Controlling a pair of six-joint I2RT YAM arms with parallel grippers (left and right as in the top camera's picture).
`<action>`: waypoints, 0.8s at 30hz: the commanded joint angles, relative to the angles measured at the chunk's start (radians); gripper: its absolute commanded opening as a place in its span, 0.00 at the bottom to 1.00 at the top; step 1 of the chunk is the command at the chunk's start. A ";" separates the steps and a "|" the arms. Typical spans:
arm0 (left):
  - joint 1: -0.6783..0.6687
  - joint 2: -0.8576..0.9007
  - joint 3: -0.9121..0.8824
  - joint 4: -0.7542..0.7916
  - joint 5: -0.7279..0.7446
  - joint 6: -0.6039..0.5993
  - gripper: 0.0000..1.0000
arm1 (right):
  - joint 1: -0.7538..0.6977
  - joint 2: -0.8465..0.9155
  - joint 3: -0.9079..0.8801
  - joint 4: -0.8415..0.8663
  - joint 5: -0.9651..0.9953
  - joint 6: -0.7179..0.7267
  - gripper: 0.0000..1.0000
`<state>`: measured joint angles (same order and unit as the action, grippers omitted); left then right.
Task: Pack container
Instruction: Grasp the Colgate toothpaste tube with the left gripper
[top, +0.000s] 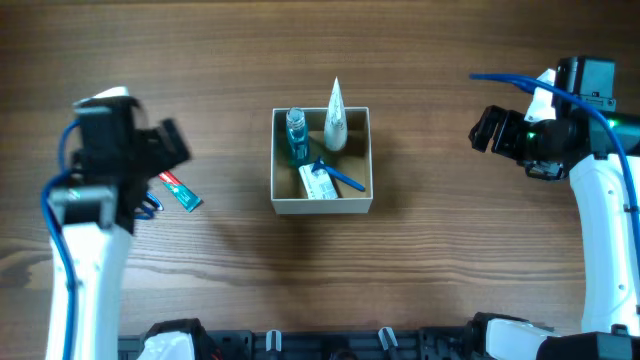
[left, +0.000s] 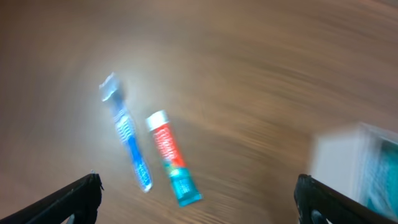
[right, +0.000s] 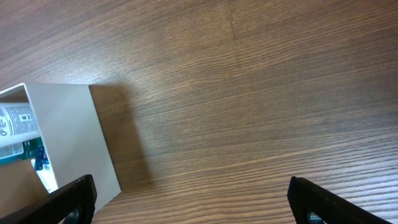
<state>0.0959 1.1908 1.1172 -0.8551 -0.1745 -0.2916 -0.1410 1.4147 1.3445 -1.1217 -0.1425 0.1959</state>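
The container (top: 322, 204), a square white-walled box with a tan inside, stands mid-table. It holds a blue bottle (top: 297, 135), a white tube (top: 335, 115), a blue razor (top: 340, 176) and a white-and-green packet (top: 318, 183). A red-and-teal toothpaste tube (top: 180, 190) lies left of it, also in the left wrist view (left: 171, 157), beside a blue toothbrush (left: 127, 138). My left gripper (left: 198, 202) is open and empty above them. My right gripper (right: 191, 202) is open and empty, right of the container (right: 74, 134).
The wooden table (top: 440, 250) carries nothing else. Both arm bases (top: 180, 340) sit at the front edge. The left wrist view is motion-blurred.
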 joint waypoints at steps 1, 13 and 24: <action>0.163 0.180 -0.005 -0.001 0.097 -0.192 1.00 | -0.004 0.004 0.003 -0.002 -0.016 -0.013 1.00; 0.132 0.504 -0.005 0.166 0.102 -0.157 1.00 | -0.004 0.004 0.003 -0.017 -0.016 -0.013 1.00; 0.087 0.563 -0.005 0.203 0.098 -0.177 1.00 | -0.004 0.004 0.003 -0.020 -0.016 -0.014 1.00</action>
<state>0.1825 1.7096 1.1137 -0.6563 -0.0807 -0.4690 -0.1410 1.4147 1.3445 -1.1389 -0.1425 0.1959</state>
